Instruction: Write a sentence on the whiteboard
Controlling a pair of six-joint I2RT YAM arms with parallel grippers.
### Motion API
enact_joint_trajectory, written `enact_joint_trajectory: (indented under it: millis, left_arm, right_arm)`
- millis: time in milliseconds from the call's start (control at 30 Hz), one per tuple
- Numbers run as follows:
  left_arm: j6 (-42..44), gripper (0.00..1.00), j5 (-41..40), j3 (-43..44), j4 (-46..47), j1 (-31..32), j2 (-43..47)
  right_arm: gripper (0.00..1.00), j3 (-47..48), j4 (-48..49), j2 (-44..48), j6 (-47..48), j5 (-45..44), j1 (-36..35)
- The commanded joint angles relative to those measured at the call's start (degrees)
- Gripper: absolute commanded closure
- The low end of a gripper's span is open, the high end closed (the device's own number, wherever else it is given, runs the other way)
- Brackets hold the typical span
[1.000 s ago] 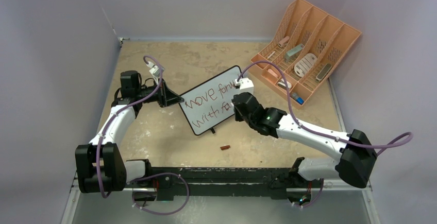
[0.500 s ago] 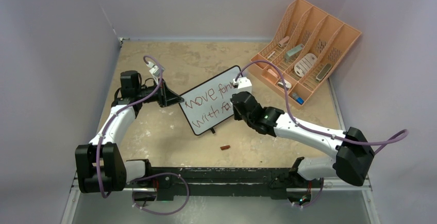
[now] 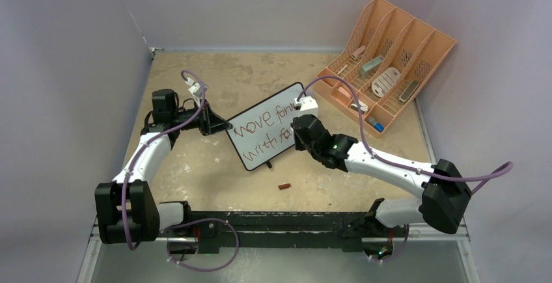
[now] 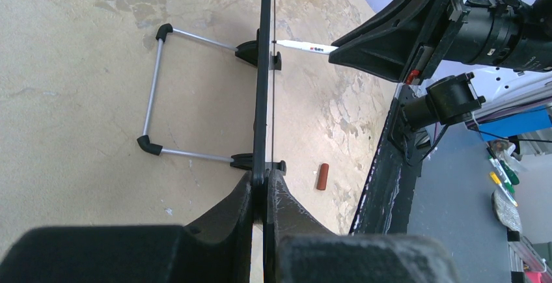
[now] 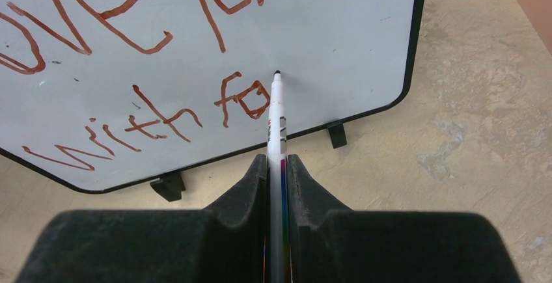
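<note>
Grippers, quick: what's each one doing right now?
Left gripper: shut on the whiteboard edge.
Right gripper: shut on the marker, tip against the whiteboard.

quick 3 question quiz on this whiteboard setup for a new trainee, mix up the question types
1. True or false: the left gripper is clamped on an edge of the whiteboard.
2. What does the right gripper hold? A) an eraser B) a marker C) a loose cap
3. Short answer: which word begins the lower line of writing on the board?

Key: 1 true; 2 B; 3 "with"
</note>
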State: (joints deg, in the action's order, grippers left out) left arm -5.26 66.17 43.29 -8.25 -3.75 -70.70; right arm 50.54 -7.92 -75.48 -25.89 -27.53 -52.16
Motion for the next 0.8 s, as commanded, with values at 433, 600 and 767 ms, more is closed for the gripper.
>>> enact_joint_trajectory:
  millis: [433,600,767]
  left_arm:
    - [1.04,1.00,0.09,0.66,1.07,-0.48,0.82]
    - [1.10,1.00,0.09,0.66,1.04,-0.50,0.84]
    - [1.13,1.00,0.01,0.65,0.99,-0.52,0.83]
  right_arm:
    - [1.00,-0.80,-1.48,5.31,-0.33,2.35,0.88]
    - [1.00,-1.49,-1.76,4.81,-1.06,2.84,0.88]
    - [1.00,-1.19,-1.70,3.28,-1.46,2.56,0.88]
